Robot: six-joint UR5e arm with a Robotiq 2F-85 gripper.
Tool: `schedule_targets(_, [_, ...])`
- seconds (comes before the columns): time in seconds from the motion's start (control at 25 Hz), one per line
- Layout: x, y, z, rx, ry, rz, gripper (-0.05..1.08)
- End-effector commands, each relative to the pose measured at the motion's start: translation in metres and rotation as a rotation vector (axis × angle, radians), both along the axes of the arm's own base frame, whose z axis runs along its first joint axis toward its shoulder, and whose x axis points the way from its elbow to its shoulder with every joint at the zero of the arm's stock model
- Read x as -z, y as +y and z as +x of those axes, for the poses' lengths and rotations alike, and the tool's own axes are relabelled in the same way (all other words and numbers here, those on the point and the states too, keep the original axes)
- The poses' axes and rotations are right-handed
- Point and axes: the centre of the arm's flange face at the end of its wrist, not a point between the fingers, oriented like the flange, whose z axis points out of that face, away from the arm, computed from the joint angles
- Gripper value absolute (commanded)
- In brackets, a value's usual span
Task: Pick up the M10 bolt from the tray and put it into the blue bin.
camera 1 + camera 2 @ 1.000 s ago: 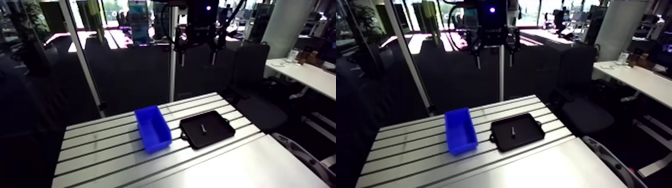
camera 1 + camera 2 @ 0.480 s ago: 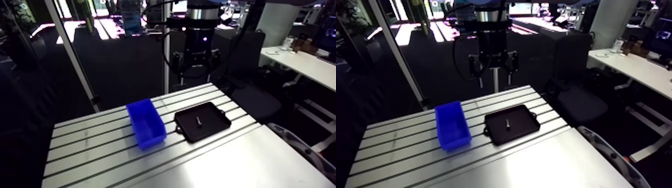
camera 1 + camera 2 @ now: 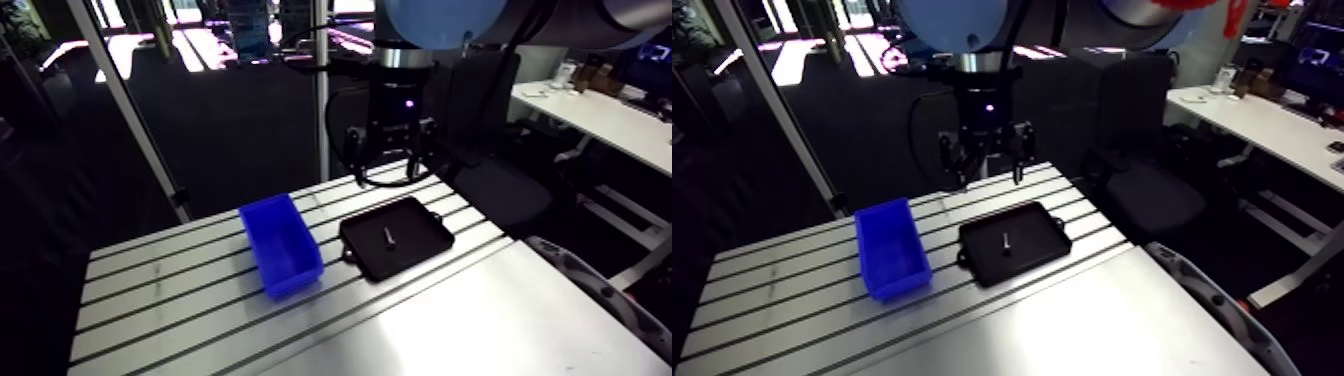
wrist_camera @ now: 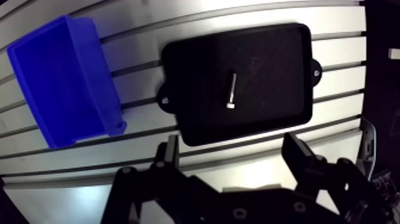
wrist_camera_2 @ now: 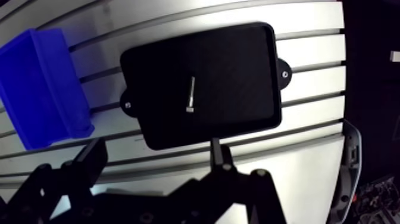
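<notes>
A small silver M10 bolt [image 4: 231, 91] lies flat near the middle of the black tray [image 4: 271, 68], apart from its walls. The blue bin [image 4: 62, 80] stands on the slotted table right beside the tray and shows nothing inside. My gripper [image 4: 233, 152] hangs well above the tray, open, with nothing between its fingers; the bolt sits just ahead of the gap. In the arm view the gripper [image 3: 384, 172] hovers over the tray's far edge [image 3: 385, 205], and the bin [image 3: 280, 245] is to the tray's left.
The slotted aluminium table [image 3: 160, 300] runs on to the left of the bin. A smooth plate [image 3: 480, 320] covers its near right part. An office chair [image 3: 490, 190] stands beyond the table's right edge.
The gripper has come down from high above to closer over the tray's far side, still open. The arm camera shifted with it. Bolt, tray and bin stayed put.
</notes>
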Motion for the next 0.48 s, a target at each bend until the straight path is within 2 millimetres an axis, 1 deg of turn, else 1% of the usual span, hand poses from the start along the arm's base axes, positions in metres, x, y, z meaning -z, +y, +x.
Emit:
schedule_targets(0.04, [0.018,0.01,0.009,-0.006,0.012,0.003,0.06])
schedule_targets(0.32, [0.039,0.02,0.014,-0.001,0.004,-0.006,0.05])
schedule_targets(0.48, [0.054,0.019,0.015,0.003,-0.004,-0.014,0.05])
